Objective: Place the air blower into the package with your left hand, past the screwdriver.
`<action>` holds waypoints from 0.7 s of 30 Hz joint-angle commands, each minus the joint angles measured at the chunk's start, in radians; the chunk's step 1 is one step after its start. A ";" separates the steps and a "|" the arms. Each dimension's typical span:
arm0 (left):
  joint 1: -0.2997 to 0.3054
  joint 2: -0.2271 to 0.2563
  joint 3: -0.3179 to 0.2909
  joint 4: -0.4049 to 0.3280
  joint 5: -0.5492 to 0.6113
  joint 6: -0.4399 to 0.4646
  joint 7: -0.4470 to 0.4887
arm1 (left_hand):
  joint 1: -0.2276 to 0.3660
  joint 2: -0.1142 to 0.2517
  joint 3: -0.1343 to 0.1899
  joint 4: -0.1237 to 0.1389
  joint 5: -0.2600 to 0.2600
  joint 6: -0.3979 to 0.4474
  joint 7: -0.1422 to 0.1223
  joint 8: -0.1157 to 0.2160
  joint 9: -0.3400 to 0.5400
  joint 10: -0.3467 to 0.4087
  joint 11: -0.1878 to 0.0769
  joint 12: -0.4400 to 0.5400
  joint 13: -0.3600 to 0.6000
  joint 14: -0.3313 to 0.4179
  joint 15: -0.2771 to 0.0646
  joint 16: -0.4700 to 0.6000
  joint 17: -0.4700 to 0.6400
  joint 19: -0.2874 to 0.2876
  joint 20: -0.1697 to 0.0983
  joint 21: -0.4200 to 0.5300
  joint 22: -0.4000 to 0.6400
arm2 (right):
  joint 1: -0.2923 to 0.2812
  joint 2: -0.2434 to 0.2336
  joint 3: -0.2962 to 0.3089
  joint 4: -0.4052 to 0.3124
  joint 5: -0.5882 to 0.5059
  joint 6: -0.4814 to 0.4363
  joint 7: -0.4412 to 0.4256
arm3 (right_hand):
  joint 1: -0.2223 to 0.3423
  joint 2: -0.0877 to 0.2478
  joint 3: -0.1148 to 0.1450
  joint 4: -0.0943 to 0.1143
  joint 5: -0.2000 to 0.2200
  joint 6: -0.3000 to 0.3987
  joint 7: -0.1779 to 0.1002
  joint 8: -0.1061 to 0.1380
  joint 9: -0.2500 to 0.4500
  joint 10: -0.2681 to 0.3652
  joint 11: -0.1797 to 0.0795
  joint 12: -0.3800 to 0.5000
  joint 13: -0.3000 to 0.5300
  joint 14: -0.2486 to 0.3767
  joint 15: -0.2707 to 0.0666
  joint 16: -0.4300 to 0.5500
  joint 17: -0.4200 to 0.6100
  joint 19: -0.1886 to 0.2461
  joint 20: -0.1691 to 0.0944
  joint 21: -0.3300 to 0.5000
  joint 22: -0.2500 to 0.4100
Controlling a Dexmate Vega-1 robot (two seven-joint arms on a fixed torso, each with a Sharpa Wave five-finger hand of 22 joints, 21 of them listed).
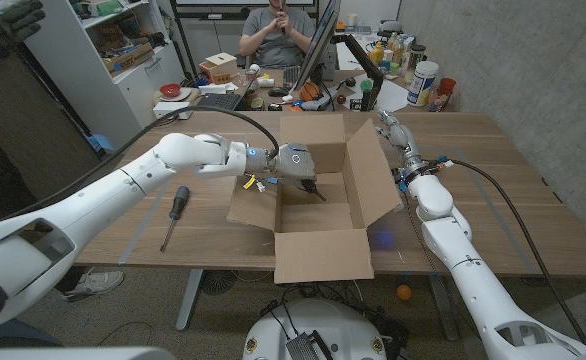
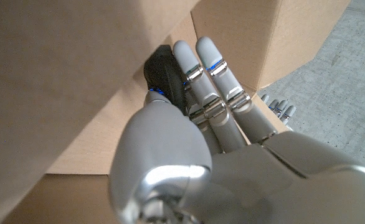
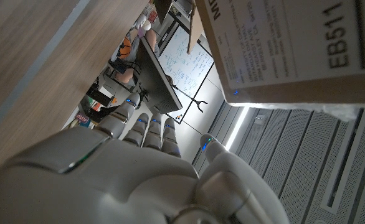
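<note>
Inside the open package (image 1: 318,205), left hand (image 1: 298,163) fingers (image 2: 223,84) gripping air blower (image 2: 164,74), right hand (image 1: 393,130) fingers spread beside flap

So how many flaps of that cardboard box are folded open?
4 show: the box's left flap under the left hand, the front flap, the right flap, and the back flap.

An open cardboard box (image 1: 318,200) sat mid-table (image 1: 503,190). A screwdriver (image 1: 174,212) lay left of it. The left hand (image 1: 295,163) reached over the box's left flap, holding the air blower (image 2: 165,74) inside. The right hand (image 1: 393,130) stood behind the box's right flap.
</note>
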 commanded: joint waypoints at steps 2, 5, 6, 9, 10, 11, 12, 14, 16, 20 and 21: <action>-0.021 -0.016 0.058 0.021 0.018 0.035 -0.046 | -0.045 -0.007 -0.036 0.031 -0.010 -0.055 0.029 -0.016 -0.003 -0.098 -0.021 -0.017 0.004 -0.042 0.002 -0.027 -0.008 0.019 0.014 0.014 -0.005 | 0.013 0.000 0.003 0.028 0.009 0.011 0.008 | -0.002 0.069 0.001 0.004 0.006 -0.007 -0.002 -0.003 0.004 -0.004 0.000 -0.002 0.002 0.001 -0.036 0.000 0.003 0.006 -0.057 -0.003 0.006; -0.022 -0.022 0.063 0.022 0.013 0.038 -0.072 | -0.054 -0.007 -0.050 0.026 -0.007 -0.102 0.042 -0.020 -0.007 -0.140 -0.023 -0.021 0.006 -0.085 0.001 -0.055 -0.032 0.032 0.026 0.014 -0.012 | 0.014 -0.001 0.004 0.030 0.010 0.011 0.010 | -0.002 0.070 0.000 0.004 0.006 -0.008 -0.002 -0.003 0.004 -0.005 -0.001 -0.002 0.002 0.000 -0.036 0.000 0.003 0.006 -0.057 -0.003 0.006; -0.022 -0.025 0.063 0.022 0.008 0.040 -0.088 | -0.055 -0.008 -0.053 0.025 -0.006 -0.113 0.047 -0.020 -0.008 -0.153 -0.022 -0.022 0.006 -0.096 0.001 -0.060 -0.036 0.033 0.029 0.013 -0.014 | 0.014 -0.001 0.004 0.030 0.010 0.012 0.010 | -0.003 0.070 0.000 0.005 0.006 -0.009 -0.001 -0.003 0.004 -0.006 0.002 -0.002 0.002 0.000 -0.036 0.000 0.003 0.005 -0.057 -0.003 0.006; -0.017 -0.030 0.064 0.019 0.003 0.052 -0.120 | -0.082 -0.009 -0.079 0.033 -0.001 -0.195 0.056 -0.024 -0.017 -0.218 -0.015 -0.024 0.009 -0.132 0.006 -0.069 -0.051 0.038 0.042 0.004 -0.019 | 0.014 -0.002 0.006 0.032 0.011 0.011 0.011 | -0.004 0.070 -0.001 0.006 0.006 -0.011 0.002 -0.004 0.004 -0.006 0.010 -0.002 0.002 -0.001 -0.034 0.000 0.004 0.005 -0.056 -0.003 0.006; -0.014 -0.034 0.063 0.019 -0.006 0.056 -0.137 | -0.124 -0.003 -0.098 0.046 0.000 -0.208 0.063 -0.020 -0.020 -0.225 -0.013 -0.017 0.009 -0.134 0.007 -0.065 -0.052 0.045 0.043 -0.001 -0.022 | 0.015 -0.001 0.006 0.034 0.013 0.012 0.012 | -0.005 0.070 -0.001 0.006 0.006 -0.011 0.003 -0.004 0.004 -0.006 0.009 -0.002 0.002 -0.001 -0.034 0.000 0.004 0.006 -0.057 -0.003 0.006; -0.012 -0.039 0.060 0.020 -0.019 0.058 -0.159 | -0.161 -0.003 -0.117 0.048 0.002 -0.240 0.070 -0.024 -0.024 -0.233 -0.003 -0.014 0.010 -0.145 0.008 -0.066 -0.054 0.046 0.055 -0.009 -0.024 | 0.015 -0.001 0.006 0.036 0.014 0.013 0.013 | -0.005 0.070 -0.001 0.006 0.006 -0.012 0.005 -0.004 0.004 -0.007 0.011 -0.002 0.002 -0.002 -0.032 0.000 0.004 0.005 -0.056 -0.003 0.006; -0.009 -0.040 0.060 0.015 -0.017 0.067 -0.176 | -0.207 -0.004 -0.141 0.048 0.007 -0.286 0.063 -0.027 -0.030 -0.245 0.006 -0.011 0.010 -0.154 0.010 -0.064 -0.054 0.051 0.064 -0.020 -0.027 | 0.016 -0.002 0.006 0.037 0.012 0.012 0.013 | -0.006 0.070 -0.002 0.007 0.005 -0.013 0.005 -0.004 0.004 -0.008 0.013 -0.003 0.002 -0.001 -0.031 0.000 0.004 0.005 -0.057 -0.003 0.006; -0.001 -0.043 0.057 0.006 -0.019 0.084 -0.205 | -0.333 0.015 -0.183 0.055 0.027 -0.373 0.028 -0.020 -0.044 -0.267 0.027 -0.010 0.010 -0.175 0.028 -0.061 -0.055 0.071 0.076 -0.068 -0.035 | 0.017 -0.002 0.007 0.041 0.016 0.014 0.016 | -0.008 0.069 -0.003 0.007 0.005 -0.014 0.009 -0.004 0.004 -0.009 0.016 -0.003 0.002 -0.003 -0.028 0.000 0.005 0.005 -0.055 -0.003 0.006; 0.005 -0.050 0.049 0.002 -0.042 0.094 -0.249 | -0.480 0.024 -0.192 0.056 0.058 -0.475 -0.004 -0.019 -0.057 -0.312 0.061 -0.020 0.010 -0.228 0.071 -0.068 -0.056 0.087 0.117 -0.131 -0.034 | 0.018 -0.002 0.007 0.044 0.016 0.016 0.017 | -0.009 0.068 -0.005 0.008 0.004 -0.015 0.012 -0.004 0.004 -0.010 0.019 -0.003 0.003 -0.004 -0.026 0.000 0.005 0.005 -0.055 -0.003 0.006; 0.016 -0.055 0.039 -0.012 -0.048 0.120 -0.294 | -0.662 0.004 -0.200 0.049 0.086 -0.598 -0.015 -0.017 -0.067 -0.398 0.111 -0.029 0.008 -0.324 0.129 -0.076 -0.058 0.086 0.175 -0.211 -0.031 | 0.022 -0.002 0.007 0.049 0.016 0.019 0.019 | -0.011 0.068 -0.006 0.009 0.004 -0.015 0.014 -0.004 0.004 -0.011 0.022 -0.003 0.003 -0.004 -0.025 0.001 0.006 0.005 -0.054 -0.004 0.006; 0.018 -0.056 0.036 -0.011 -0.054 0.125 -0.299 | -0.681 0.000 -0.201 0.047 0.088 -0.612 -0.015 -0.017 -0.068 -0.418 0.117 -0.031 0.008 -0.342 0.136 -0.078 -0.058 0.088 0.185 -0.219 -0.031 | 0.022 -0.002 0.006 0.049 0.016 0.020 0.019 | -0.012 0.068 -0.007 0.009 0.004 -0.016 0.014 -0.004 0.004 -0.012 0.023 -0.003 0.003 -0.004 -0.025 0.001 0.006 0.005 -0.054 -0.004 0.006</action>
